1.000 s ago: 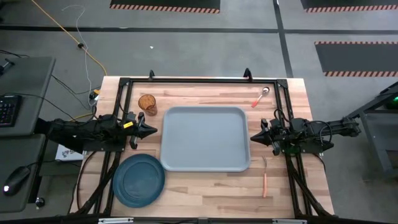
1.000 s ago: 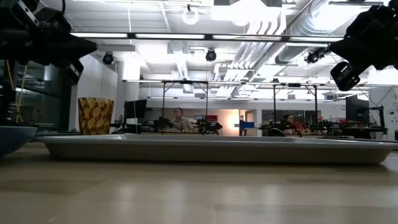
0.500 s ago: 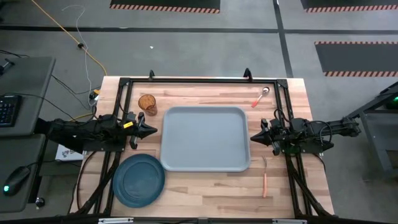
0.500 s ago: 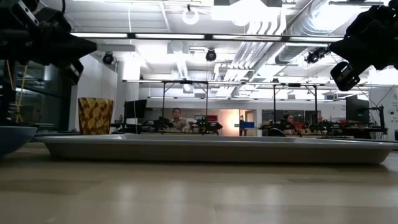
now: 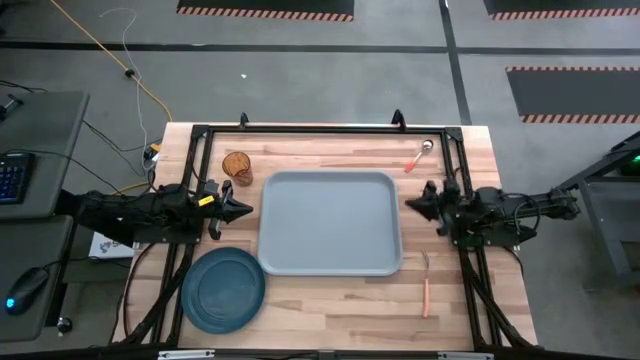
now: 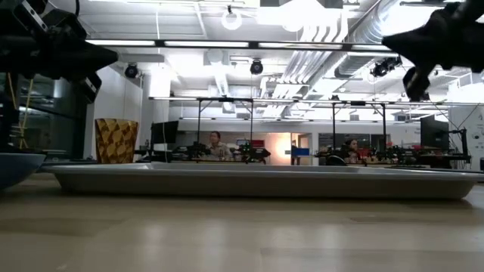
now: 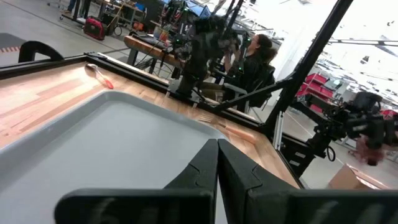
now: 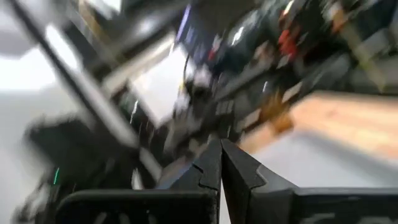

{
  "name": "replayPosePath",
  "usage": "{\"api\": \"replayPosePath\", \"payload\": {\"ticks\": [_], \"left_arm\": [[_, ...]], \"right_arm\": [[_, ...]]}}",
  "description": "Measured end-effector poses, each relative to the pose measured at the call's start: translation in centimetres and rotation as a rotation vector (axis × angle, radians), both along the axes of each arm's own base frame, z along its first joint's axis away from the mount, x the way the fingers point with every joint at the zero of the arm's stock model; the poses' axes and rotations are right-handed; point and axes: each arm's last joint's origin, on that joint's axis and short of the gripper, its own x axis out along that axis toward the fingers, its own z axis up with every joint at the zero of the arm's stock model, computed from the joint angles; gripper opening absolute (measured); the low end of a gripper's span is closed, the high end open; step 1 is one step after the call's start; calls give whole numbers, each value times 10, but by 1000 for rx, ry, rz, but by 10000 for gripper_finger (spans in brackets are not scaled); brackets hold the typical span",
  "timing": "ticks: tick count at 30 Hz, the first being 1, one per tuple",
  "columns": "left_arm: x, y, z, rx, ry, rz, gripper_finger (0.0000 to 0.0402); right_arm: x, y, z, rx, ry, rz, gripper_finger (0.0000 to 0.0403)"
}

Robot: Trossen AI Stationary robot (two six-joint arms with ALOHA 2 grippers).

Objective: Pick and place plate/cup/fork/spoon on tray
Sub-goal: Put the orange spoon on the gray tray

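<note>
Both jaws are closed and hold nothing. The left gripper (image 5: pixel 243 209) sits mid-left of the tray (image 5: pixel 330 222), the right gripper (image 5: pixel 412 203) mid-right.

Tray (image 5: pixel 330 222) interior was bare, open from above. Cup (image 5: pixel 237 166) and plate (image 5: pixel 223 289) flanked its left edge; spoon (image 5: pixel 420 155) and fork (image 5: pixel 426 290) sat right, clear desk (image 5: pixel 340 310) between.

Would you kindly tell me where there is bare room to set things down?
The grey-blue rectangular tray holds nothing. Bare wood lies between the teal round plate and the orange-handled fork. The amber tumbler and left gripper crowd the tray's left side.
</note>
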Motion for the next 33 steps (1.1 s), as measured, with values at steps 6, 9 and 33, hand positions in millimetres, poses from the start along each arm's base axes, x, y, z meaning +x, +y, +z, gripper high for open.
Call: {"api": "replayPosePath", "payload": {"ticks": [6,9,33], "left_arm": [[0,0,0,0,0,0,0],[0,0,0,0,-1,0,0],[0,0,0,0,0,0,0]], "right_arm": [[-7,-5,20,53,-211,-126,0],[-10,-9,23,137,-260,-240,0],[78,-118,55,722,1032,-1035,77]]}}
